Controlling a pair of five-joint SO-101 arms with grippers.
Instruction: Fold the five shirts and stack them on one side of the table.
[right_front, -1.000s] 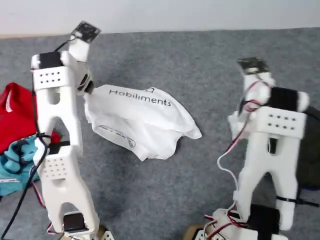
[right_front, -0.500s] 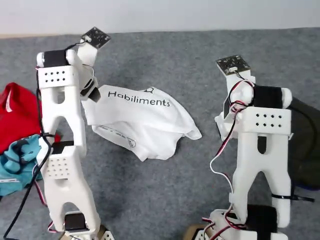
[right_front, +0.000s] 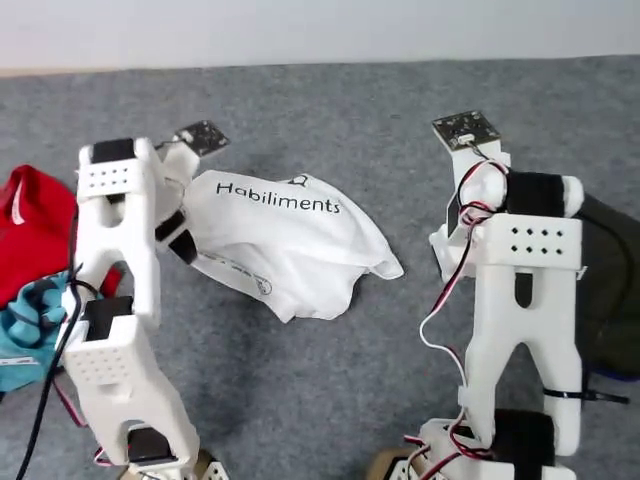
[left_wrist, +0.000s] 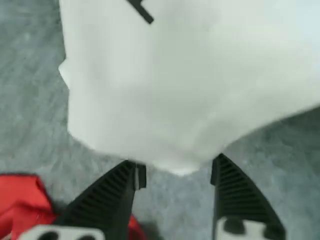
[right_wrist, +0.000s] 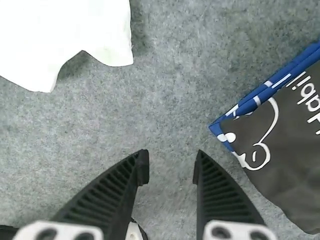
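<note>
A crumpled white shirt with black print lies in the middle of the grey table. My left gripper sits at its left edge, open. In the left wrist view the white shirt hangs just past my left gripper, its hem level with the black fingertips. My right gripper is open over bare table, with a white shirt corner beyond it and a dark shirt with blue trim beside it. The right arm stands right of the white shirt.
A red shirt and a teal patterned shirt lie bunched at the table's left edge. The dark shirt lies at the right edge, behind the right arm. Bare grey table stretches in front of the white shirt.
The left arm has swung down and toward the front, bringing its gripper lower along the white shirt's left edge. The right arm shifted left a second ago and has since kept still.
</note>
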